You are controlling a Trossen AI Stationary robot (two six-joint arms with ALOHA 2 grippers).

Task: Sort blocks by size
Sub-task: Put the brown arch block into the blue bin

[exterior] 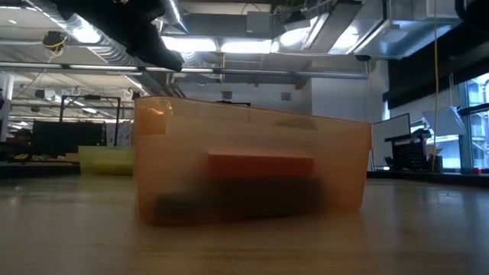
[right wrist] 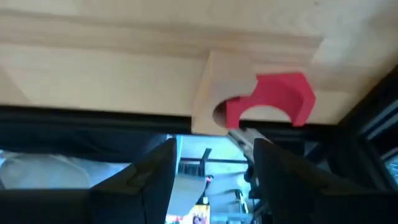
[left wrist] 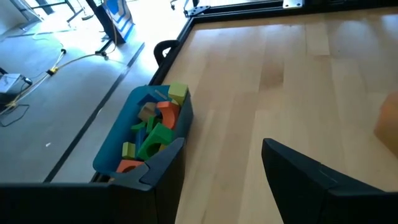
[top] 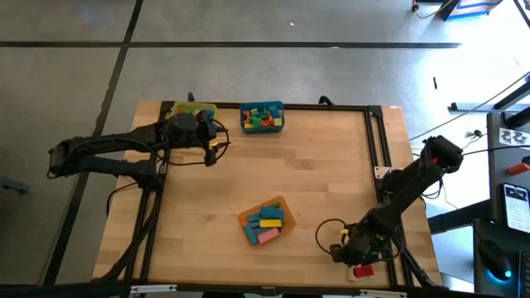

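Just ahead of the open right gripper (right wrist: 214,171) lies a red block (right wrist: 273,99).

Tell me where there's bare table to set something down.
Bare wood runs between the teal bin and the orange bin, and right of both. It is crowded at the yellow bin under the left gripper, and around the right gripper.

You are looking at a light wooden desk (top: 315,174) edged with a black frame, standing on a grey floor (top: 248,74) crossed by dark seams. Beyond it you see an open hall with exposed ceiling ducts (exterior: 99,38) and bright strip lights (exterior: 229,46). Tall windows (exterior: 466,114) sit at the far right, with monitors (exterior: 69,137) along the left.
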